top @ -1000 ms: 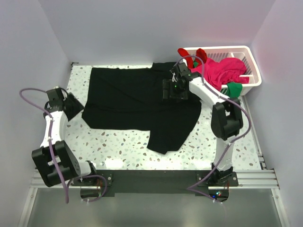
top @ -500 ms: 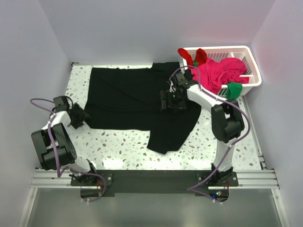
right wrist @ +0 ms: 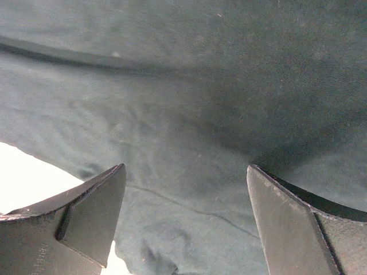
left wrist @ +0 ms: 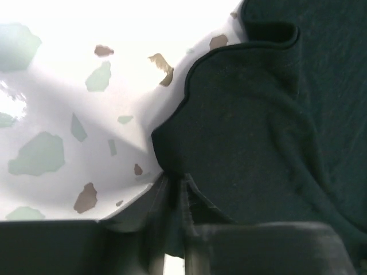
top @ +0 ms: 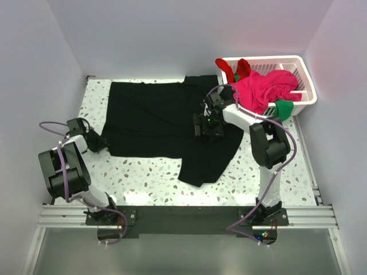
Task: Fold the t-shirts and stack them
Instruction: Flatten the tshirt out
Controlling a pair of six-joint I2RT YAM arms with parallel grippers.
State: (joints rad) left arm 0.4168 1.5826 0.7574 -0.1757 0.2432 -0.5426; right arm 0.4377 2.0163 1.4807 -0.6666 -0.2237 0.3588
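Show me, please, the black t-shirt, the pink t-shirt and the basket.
black t-shirt (top: pixel 155 114): top view, middle of its body.
pink t-shirt (top: pixel 265 89): top view, its bunched middle.
basket (top: pixel 274 59): top view, its far rim.

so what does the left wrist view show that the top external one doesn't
Only left wrist: a close-up of the left tool nipped shut on the wavy hem of the black t-shirt. Only top external: the whole shirt spread out, the right tool over its middle, and the basket holding the magenta shirt, red shirt and green shirt. Both: the black shirt's left edge on the speckled table.
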